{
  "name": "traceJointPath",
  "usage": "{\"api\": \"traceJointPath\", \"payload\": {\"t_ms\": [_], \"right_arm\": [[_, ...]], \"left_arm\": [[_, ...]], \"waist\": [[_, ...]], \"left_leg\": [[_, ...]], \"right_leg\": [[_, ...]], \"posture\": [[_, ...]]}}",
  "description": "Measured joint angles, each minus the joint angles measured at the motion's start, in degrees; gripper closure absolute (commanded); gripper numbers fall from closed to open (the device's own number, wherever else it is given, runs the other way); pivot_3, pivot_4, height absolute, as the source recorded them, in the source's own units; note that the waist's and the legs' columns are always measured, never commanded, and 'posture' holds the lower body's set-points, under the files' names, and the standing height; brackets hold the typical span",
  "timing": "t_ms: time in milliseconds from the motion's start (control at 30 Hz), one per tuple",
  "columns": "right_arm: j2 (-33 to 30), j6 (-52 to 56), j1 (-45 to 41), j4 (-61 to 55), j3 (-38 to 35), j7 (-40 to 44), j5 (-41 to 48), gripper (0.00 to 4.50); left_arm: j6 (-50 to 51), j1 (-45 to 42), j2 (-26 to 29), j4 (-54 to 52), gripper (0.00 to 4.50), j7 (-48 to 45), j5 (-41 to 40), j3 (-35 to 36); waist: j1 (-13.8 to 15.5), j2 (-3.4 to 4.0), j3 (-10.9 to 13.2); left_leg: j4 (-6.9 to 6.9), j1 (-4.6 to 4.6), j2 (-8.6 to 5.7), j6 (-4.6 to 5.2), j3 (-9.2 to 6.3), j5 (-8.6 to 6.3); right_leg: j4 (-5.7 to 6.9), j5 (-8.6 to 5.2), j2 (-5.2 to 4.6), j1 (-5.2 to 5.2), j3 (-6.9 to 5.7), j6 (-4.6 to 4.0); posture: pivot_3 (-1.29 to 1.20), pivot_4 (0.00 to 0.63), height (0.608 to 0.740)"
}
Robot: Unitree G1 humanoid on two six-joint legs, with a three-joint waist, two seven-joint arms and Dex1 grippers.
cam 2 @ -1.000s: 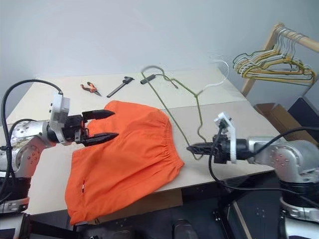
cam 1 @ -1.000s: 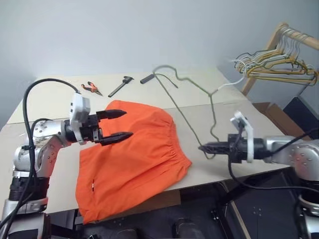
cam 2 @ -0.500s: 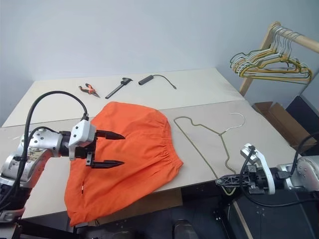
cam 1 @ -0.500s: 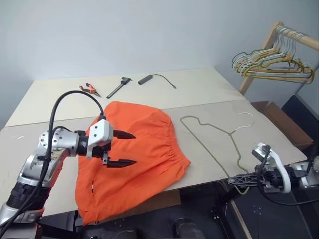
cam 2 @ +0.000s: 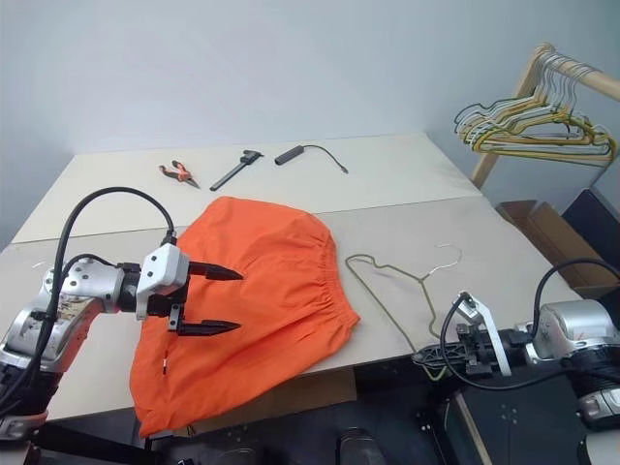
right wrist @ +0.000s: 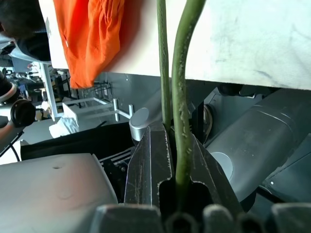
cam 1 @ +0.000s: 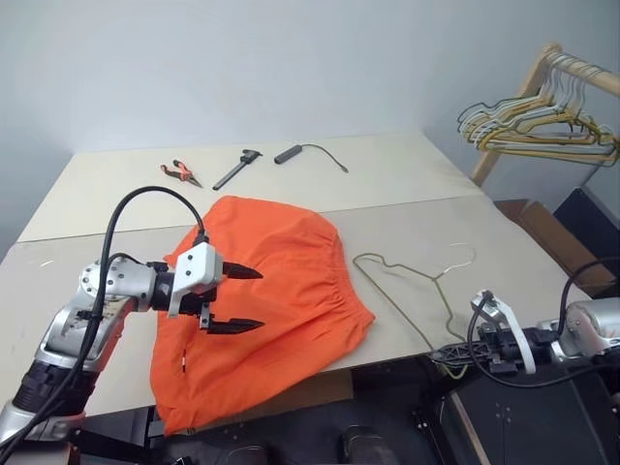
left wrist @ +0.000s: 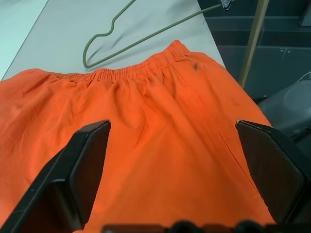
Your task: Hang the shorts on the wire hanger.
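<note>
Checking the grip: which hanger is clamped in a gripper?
The lone wire hanger lying on the table, its corner pinched by the right gripper at the table's edge; the bunched hangers hang untouched on the wooden rack.

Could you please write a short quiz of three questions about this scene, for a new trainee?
1. True or false: the right gripper is shut on the wire hanger.
2. What lies under the open left gripper? A) pliers B) the shorts C) a cable
3. Fill in: the wire hanger lies mostly flat on the ____, beside the shorts' waistband.

Key: 1 true; 2 B; 3 table.
</note>
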Motion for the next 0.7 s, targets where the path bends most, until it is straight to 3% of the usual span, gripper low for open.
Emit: {"api": "traceJointPath", "payload": {"t_ms": [700], "right_arm": [[1.74, -1.69, -1.27, -0.7, 2.27, 3.47, -1.65, 4.5]], "left_arm": [[0.05, 3.17, -0.7, -2.61, 0.01, 2.29, 1.09, -0.18]], "waist": [[0.51, 0.01, -0.01]], "left_leg": [[0.0, -0.01, -0.01, 0.0, 0.0, 0.0]], "right_leg": [[0.0, 0.01, 0.0, 0.0, 0.0, 0.02]], "posture": [[-0.03, 0.0, 0.74]]}}
